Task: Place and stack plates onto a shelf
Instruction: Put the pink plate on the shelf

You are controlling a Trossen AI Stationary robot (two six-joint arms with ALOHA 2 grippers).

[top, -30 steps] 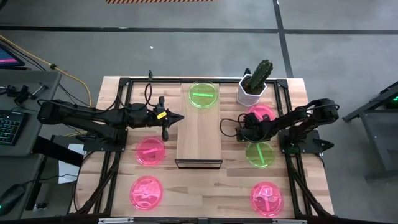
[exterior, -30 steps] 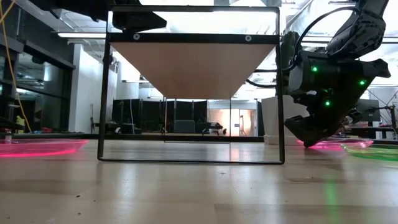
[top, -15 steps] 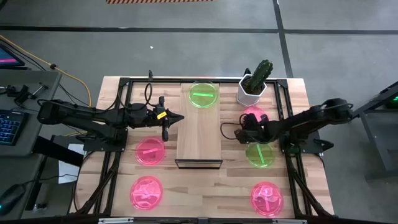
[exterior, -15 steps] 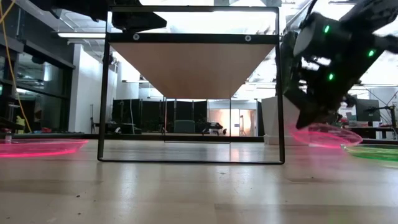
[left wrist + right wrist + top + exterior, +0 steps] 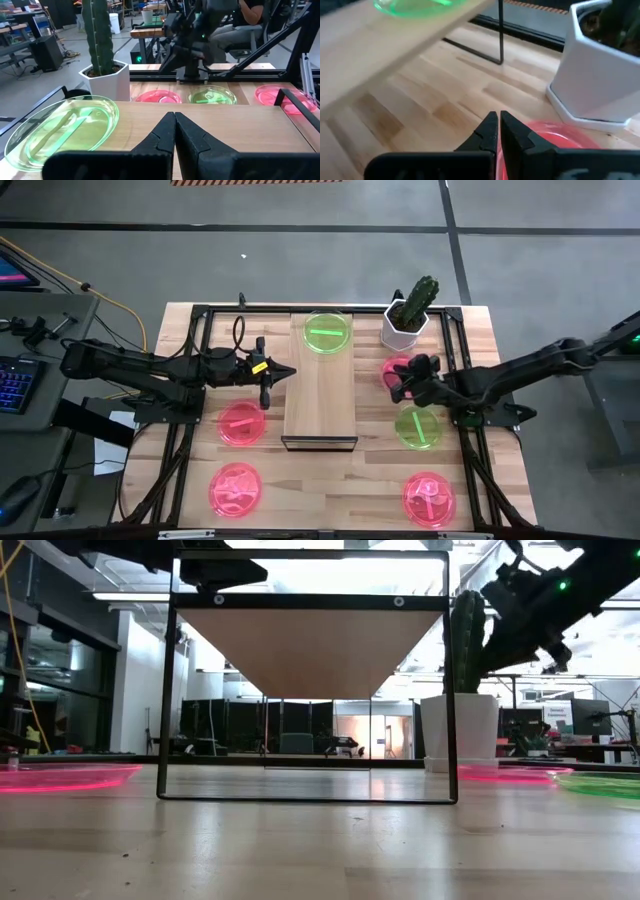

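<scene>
Right hand (image 5: 395, 383) closed, empty, above a pink plate (image 5: 398, 370) beside the cactus pot (image 5: 405, 324)
Left hand (image 5: 287, 370) closed, empty, at the shelf (image 5: 320, 395); green plate (image 5: 327, 333) on it

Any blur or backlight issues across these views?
Low view: bright ceiling lights silhouette the shelf and the right arm. Right wrist view: the shelf and green plate are smeared, the pot soft. Left wrist view: near fingers soft. High view: even, sharp.

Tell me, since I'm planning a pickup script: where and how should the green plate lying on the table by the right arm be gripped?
Grip the green plate by its raised rim, pinching one edge from above. It lies flat on the tabletop, so only the rim offers purchase. The edge facing the right pincer looks handiest, clear of the pink plate beside it.
</scene>
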